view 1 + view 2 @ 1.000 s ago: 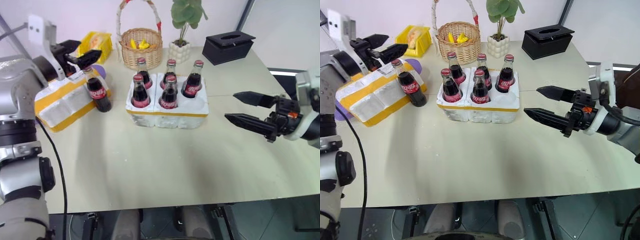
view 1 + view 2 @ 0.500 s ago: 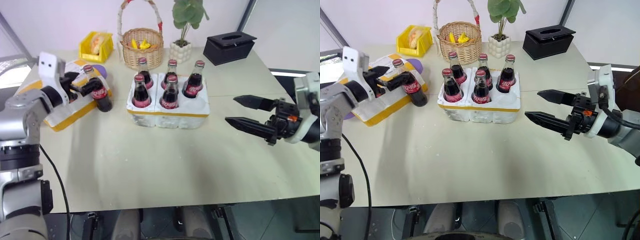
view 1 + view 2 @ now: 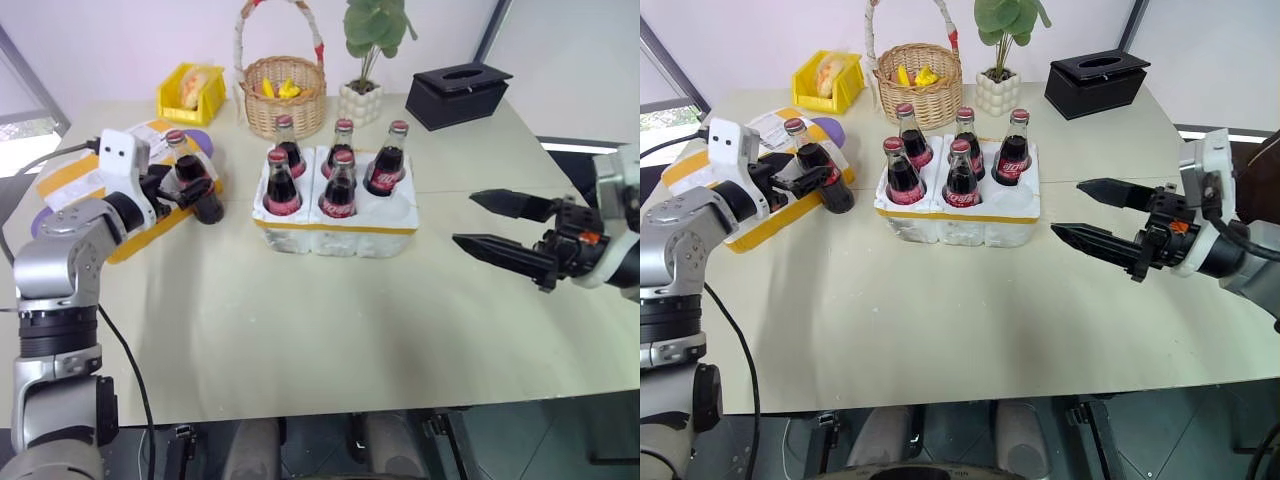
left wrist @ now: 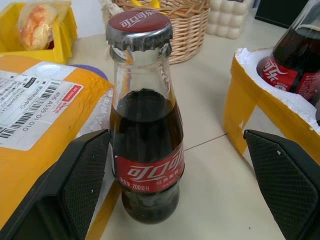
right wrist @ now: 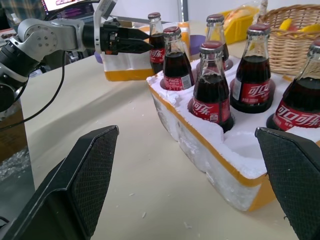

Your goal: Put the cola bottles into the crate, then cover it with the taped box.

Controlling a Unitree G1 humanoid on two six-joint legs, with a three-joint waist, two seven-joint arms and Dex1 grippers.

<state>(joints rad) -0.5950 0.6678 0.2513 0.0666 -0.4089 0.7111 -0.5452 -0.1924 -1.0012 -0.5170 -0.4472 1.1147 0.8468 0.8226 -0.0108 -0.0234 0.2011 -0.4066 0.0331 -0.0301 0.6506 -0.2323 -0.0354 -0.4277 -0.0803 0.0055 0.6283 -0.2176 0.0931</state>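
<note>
Left wrist view: loose cola bottle [image 4: 146, 135] stands between the left tool's [image 4: 175, 190] spread-apart fingers, touching one.

Tabletop stock, cola packing

A crate [image 3: 335, 228] is holding five cola bottles [image 3: 340, 185]. A sixth bottle [image 3: 192, 183] is standing against the taped box [image 3: 75, 180], the open left gripper [image 3: 195, 188] straddling it. The right gripper [image 3: 495, 222] is hovering open beside the crate. A basket [image 3: 283, 95] is sitting behind.

Left gripper [image 4: 175, 190] lowered from cap height; jaws now flank loose cola bottle [image 4: 146, 145].
</note>
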